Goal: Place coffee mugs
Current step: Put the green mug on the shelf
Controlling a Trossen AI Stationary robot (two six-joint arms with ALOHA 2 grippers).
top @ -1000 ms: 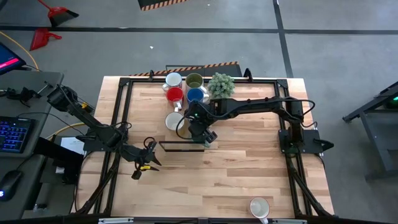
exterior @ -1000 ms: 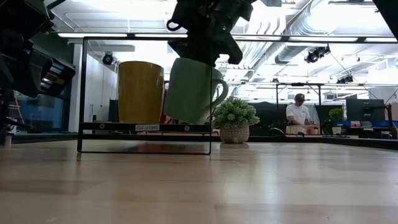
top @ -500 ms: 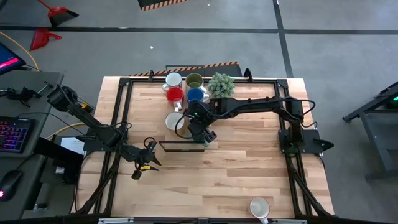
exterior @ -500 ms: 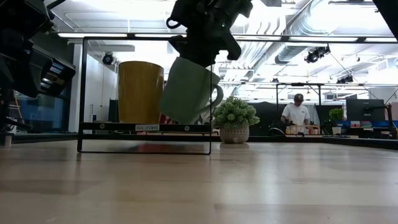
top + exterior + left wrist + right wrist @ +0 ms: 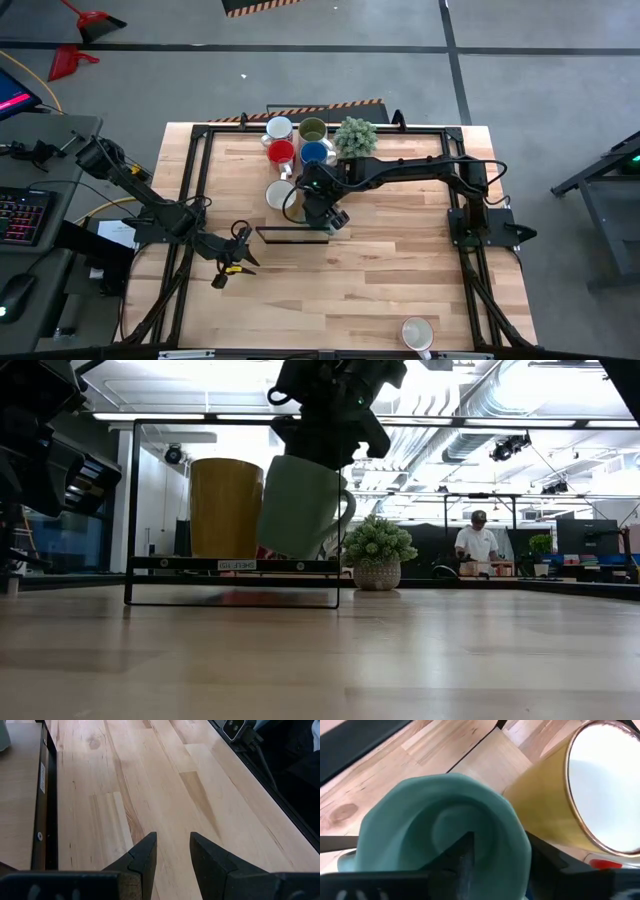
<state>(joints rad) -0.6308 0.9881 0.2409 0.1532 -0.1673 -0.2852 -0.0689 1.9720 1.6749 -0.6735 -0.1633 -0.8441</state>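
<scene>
High view: your left gripper (image 5: pixel 236 256) hangs over the table (image 5: pixel 380 290) near its left front edge, well apart from any mug. Your right gripper (image 5: pixel 318 206) is at table centre, over the back edge of the black shelf frame (image 5: pixel 294 234). At the back of the table sit a white mug (image 5: pixel 279 128), olive mug (image 5: pixel 313 129), red mug (image 5: pixel 281 153) and blue mug (image 5: pixel 315 153), packed close, with a potted plant (image 5: pixel 356 135) just beside them. One more white mug (image 5: pixel 417 333) sits alone at the front edge.

Low view: the teal mug (image 5: pixel 305 505) hangs tilted right under the right gripper (image 5: pixel 330 415), its base just above the shelf frame (image 5: pixel 235 565), handle toward the plant (image 5: pixel 377 550). The yellow mug (image 5: pixel 226 507) stands upright on the shelf, just beside it. A person (image 5: pixel 480 542) is far back in the room.

Left wrist view: the left gripper (image 5: pixel 172 855) has its jaws apart, nothing between them, bare table (image 5: pixel 150 795) below.

Right wrist view: the teal mug (image 5: pixel 445 825) fills the frame with the right gripper at its rim; you can't tell whether the jaws clamp it or have let go. The yellow mug (image 5: pixel 545 795) is touching or nearly touching it.
</scene>
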